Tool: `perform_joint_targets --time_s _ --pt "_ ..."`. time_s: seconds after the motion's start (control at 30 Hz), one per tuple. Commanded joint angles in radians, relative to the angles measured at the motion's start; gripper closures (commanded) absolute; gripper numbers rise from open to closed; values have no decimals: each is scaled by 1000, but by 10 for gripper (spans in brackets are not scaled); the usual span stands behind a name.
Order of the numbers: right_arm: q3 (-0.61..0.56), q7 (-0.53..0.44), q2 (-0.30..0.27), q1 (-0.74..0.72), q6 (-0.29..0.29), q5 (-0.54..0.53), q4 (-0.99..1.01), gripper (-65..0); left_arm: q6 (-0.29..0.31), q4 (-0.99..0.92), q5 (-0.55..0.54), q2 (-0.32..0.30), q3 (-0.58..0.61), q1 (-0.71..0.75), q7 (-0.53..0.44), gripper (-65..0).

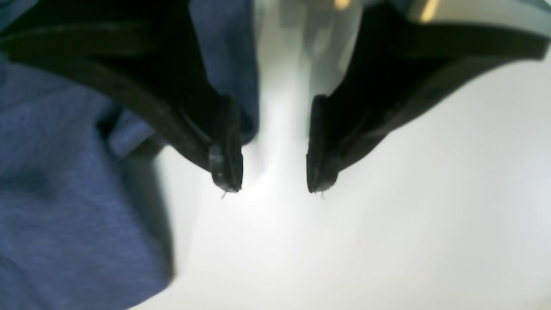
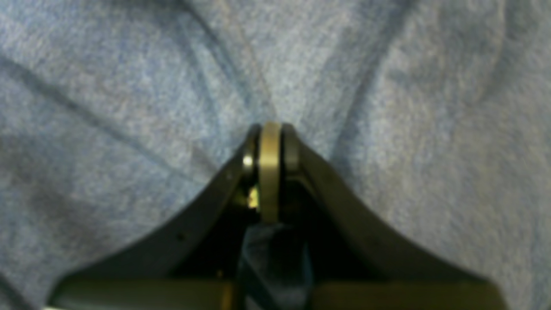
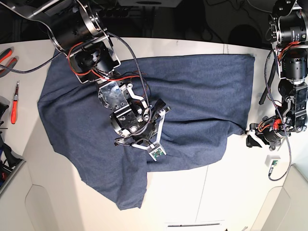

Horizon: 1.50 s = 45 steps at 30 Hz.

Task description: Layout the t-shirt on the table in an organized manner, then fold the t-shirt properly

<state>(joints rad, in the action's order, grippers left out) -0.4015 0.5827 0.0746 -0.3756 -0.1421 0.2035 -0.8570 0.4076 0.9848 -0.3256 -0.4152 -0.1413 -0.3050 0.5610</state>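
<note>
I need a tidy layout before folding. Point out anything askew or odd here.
The t-shirt is not flat: its lower left part droops in a skewed flap toward the table front, and wrinkles run through the middle. The right tool is shut on a pinch of the cloth there. The left tool stands open beside the shirt's edge.

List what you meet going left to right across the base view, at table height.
Red-handled tools at the table's left edge → t-shirt with the right claw shut on it → left claw, open, just off the shirt's right edge.
</note>
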Motion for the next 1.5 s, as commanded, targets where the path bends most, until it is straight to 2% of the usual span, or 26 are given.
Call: perform_joint_targets --time_s 0.0,0.1,0.17,0.27,0.43,0.57,0.73,0.83,0.9,1.03,1.17,1.47 --pt "2 118 -30 25 4 24 -2 0 13 -3 -12 -16 -5 -24 -18 -284" --pt "2 118 -47 53 4 21 -44 0 49 -39 -34 -17 -3 -25 -53 -284" --pt "2 118 -46 64 2 13 -62 0 50 -40 -43 -17 -3 -26 -81 -284" --pt "2 118 -47 69 -50 -15 -74 0 61 -40 -60 -8 -3 -50 -95 -284" --pt "2 118 -46 69 -118 -47 -74 0 68 -56 -34 44 1 -114 -92 -284" --pt "2 118 -47 69 -124 -54 -74 0 42 -164 14 75 55 -169 -101 -284" --pt "2 117 -47 69 -124 -54 -74 0 -21 -316 63 86 158 -216 -146 -284" --pt "2 117 -47 69 -124 -54 -74 0 -16 -318 52 86 189 -215 -138 -284" --pt "2 117 -47 69 -124 -54 -74 0 44 -316 21 91 190 -215 -118 -284" --pt "2 117 -47 69 -124 -54 -74 0 203 -315 -126 120 190 -215 -84 -284" --pt "2 117 -47 69 -124 -54 -74 0 291 -315 -237 153 190 -216 -71 -284" --pt "2 113 -47 69 -124 -54 -74 0 291 -315 -374 188 190 -215 -10 -284"
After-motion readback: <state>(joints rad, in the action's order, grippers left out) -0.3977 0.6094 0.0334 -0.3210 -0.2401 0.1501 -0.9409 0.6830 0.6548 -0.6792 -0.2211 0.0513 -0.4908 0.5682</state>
